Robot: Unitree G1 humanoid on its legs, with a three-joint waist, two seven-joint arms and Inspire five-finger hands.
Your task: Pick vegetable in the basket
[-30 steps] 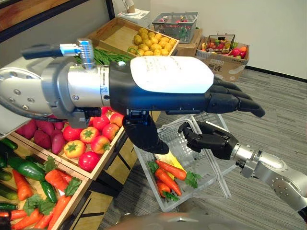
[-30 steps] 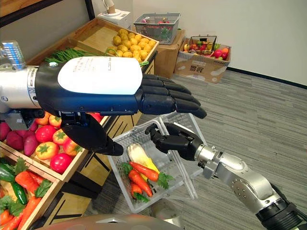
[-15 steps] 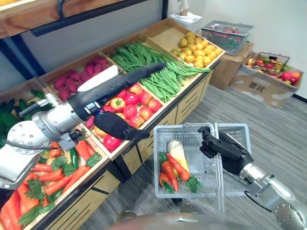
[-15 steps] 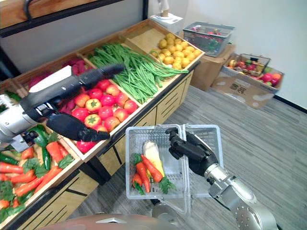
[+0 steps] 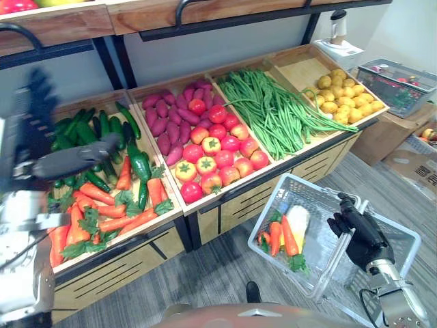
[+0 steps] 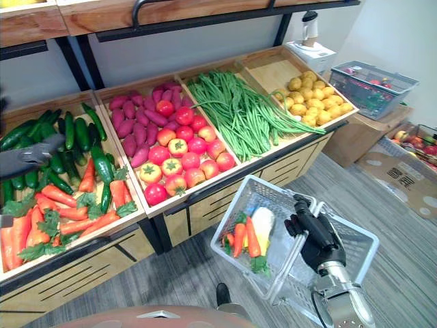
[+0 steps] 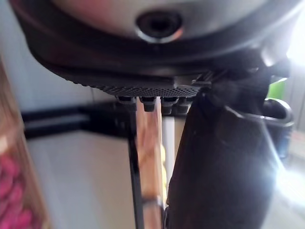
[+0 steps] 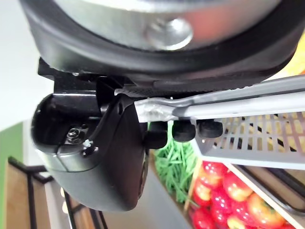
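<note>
My right hand point(image 5: 360, 231) is shut on the handle point(image 8: 224, 106) of a grey wire basket point(image 5: 308, 189) and holds it low in front of the wooden produce stand. Inside the basket lie carrots point(image 5: 289, 237) with green tops and a pale white-yellow vegetable point(image 5: 298, 220). My left hand point(image 5: 41, 147) is raised at the far left over the bin of cucumbers point(image 5: 82, 130) and carrots point(image 5: 102, 198). Its fingers point(image 7: 143, 102) are straight and hold nothing.
The stand's bins hold tomatoes point(image 5: 215, 147) with purple sweet potatoes point(image 5: 164, 123), green beans point(image 5: 273, 113) and yellow round produce point(image 5: 345, 89). A shelf with black brackets runs above. A second grey basket point(image 5: 403, 75) stands on one of the cardboard boxes point(image 6: 403, 171) on the floor at the right.
The camera has swung towards the stand. My left arm has pulled back to the far left, over the cucumber and carrot bin. My right hand still holds the basket.
</note>
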